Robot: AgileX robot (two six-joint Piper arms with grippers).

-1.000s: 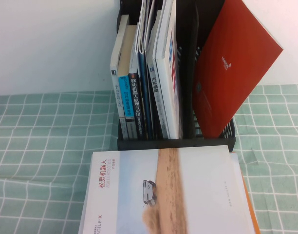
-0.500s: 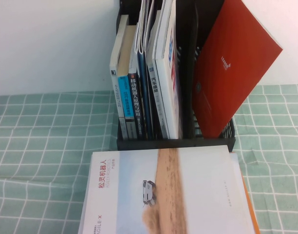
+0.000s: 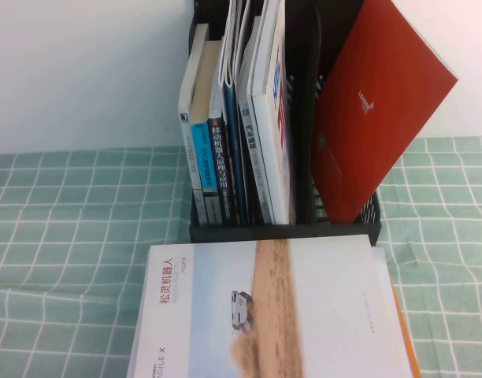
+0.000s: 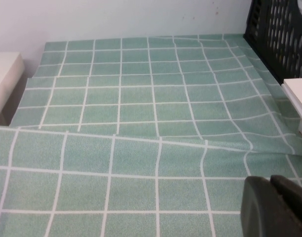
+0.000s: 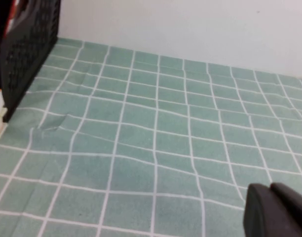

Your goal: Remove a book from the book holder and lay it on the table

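Observation:
The black book holder (image 3: 284,232) stands at the back of the table (image 3: 68,220), packed with upright volumes. Among them is the book (image 3: 274,142), a thin white-grey booklet showing blue marks on its cover, upright next to a tall divider. Neither gripper shows in the high view. In its wrist view my left gripper (image 4: 272,180) is shut and empty, high over the green cloth, with the holder's perforated wall (image 4: 284,34) far off. My right gripper (image 5: 269,187) is likewise shut and empty over the cloth, the holder (image 5: 27,54) well away from it.
A red-orange booklet (image 3: 375,102) leans out of the holder's right slot. A large white book with a sand-coloured band (image 3: 280,307) lies flat in front of the holder on something with an orange edge (image 3: 413,358). The cloth is rumpled (image 4: 190,140). A white wall stands behind.

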